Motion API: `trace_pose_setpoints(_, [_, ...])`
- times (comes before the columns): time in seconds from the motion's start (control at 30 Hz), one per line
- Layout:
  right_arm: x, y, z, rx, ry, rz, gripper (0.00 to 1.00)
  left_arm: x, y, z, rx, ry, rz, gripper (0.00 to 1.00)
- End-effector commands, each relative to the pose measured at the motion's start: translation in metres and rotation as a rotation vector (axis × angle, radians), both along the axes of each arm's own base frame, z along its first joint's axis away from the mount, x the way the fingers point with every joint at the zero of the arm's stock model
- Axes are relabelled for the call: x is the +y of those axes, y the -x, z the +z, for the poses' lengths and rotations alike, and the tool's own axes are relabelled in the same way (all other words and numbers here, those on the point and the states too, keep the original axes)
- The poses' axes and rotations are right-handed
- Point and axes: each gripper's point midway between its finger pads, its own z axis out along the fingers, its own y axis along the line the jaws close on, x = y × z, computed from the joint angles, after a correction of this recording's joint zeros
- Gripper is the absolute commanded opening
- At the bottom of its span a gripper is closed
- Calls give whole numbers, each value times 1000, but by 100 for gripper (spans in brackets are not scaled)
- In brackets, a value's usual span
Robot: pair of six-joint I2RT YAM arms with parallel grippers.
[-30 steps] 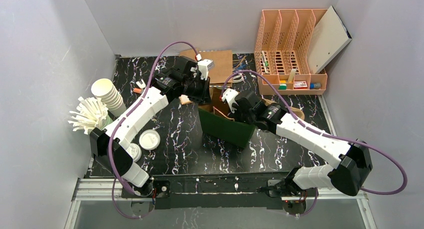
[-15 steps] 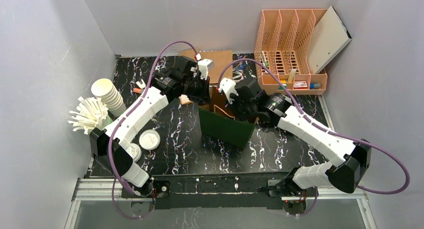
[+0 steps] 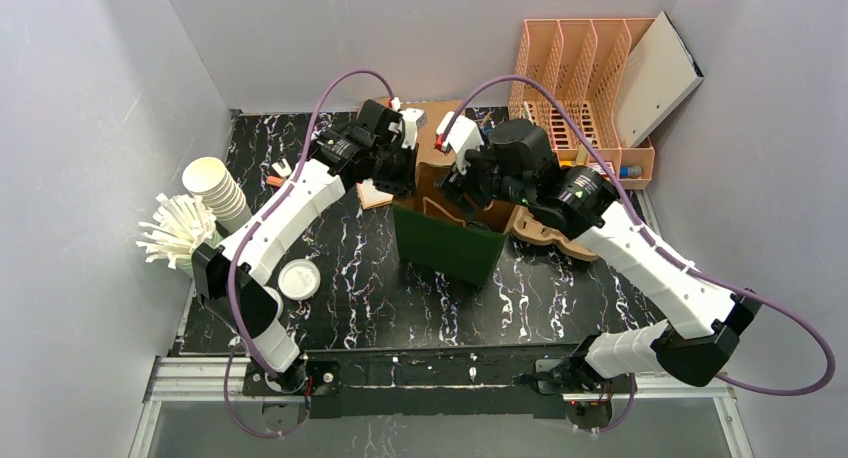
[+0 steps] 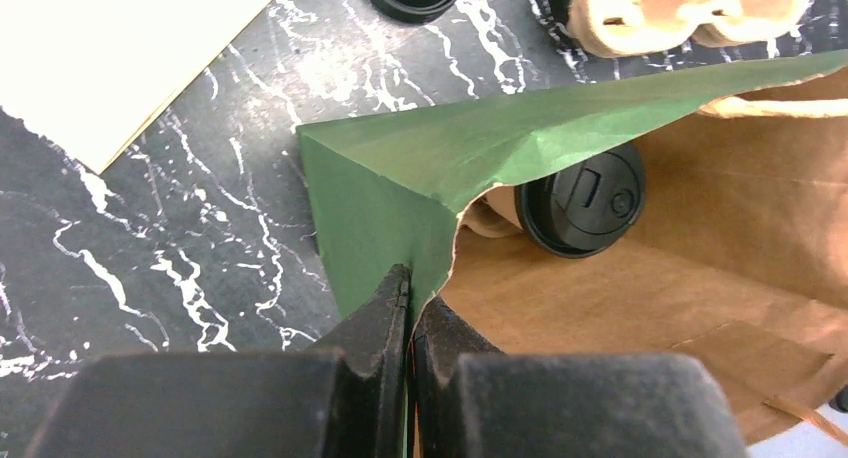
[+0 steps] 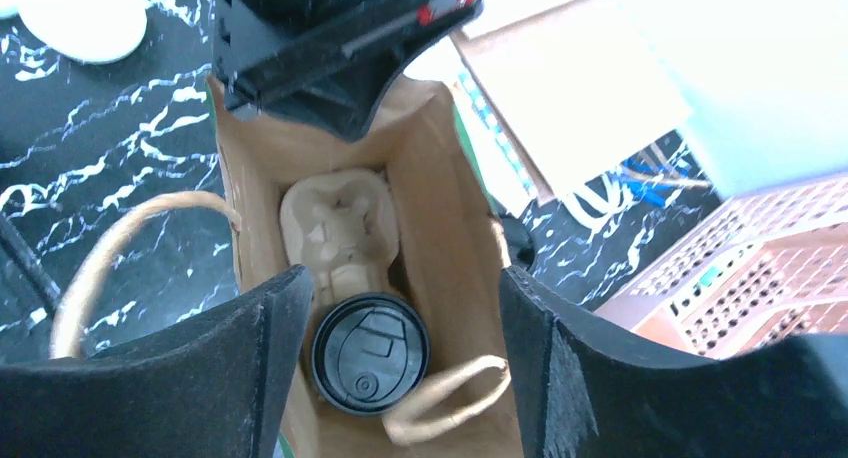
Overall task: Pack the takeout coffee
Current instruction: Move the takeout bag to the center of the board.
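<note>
I see the green paper bag with the brown inside [image 3: 445, 248] standing in the middle of the black marble counter [image 3: 330, 268], and its mouth is open. My left pincer [image 4: 410, 298] is squeezed tight on the far left corner of the bag's rim, with the paper caught between its two black fingers. My right pincer [image 5: 400, 288] hangs over the bag's mouth, spread wide, and it has nothing in it.

Looking down through the right wrist camera, I see the paper coffee cup with the round black lid [image 5: 369, 353] down at the bottom of the bag. It stands in one end of a pale cardboard cup tray [image 5: 335, 223] in there. One of the bag's string handles [image 5: 130, 248] loops out to the side.

On the left of the counter there is a stack of white paper cups [image 3: 218, 190], and a round white lid [image 3: 299, 278] lies nearer to me. An orange plastic file rack [image 3: 580, 88] stands at the far right
</note>
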Motion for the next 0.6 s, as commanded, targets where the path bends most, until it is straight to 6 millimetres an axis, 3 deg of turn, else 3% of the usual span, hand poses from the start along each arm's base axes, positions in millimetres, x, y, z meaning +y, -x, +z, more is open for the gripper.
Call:
trace_pose_setpoints(0.0, [16,-15,44,-143,-80,38,79,25,1,8,-7,-84,59,0])
trace_pose_setpoints(0.17, [26,-32,81,-251,-157,14,89,52,-6,8,-13,-126,130,0])
trace_pose_setpoints(0.33, [30,-49,93,-318,-198,-40,90,84,-12,9,-37,-190,185,2])
trace_pose_setpoints(0.57, [30,-65,93,-341,-219,-109,93,137,-20,16,-64,-301,294,3])
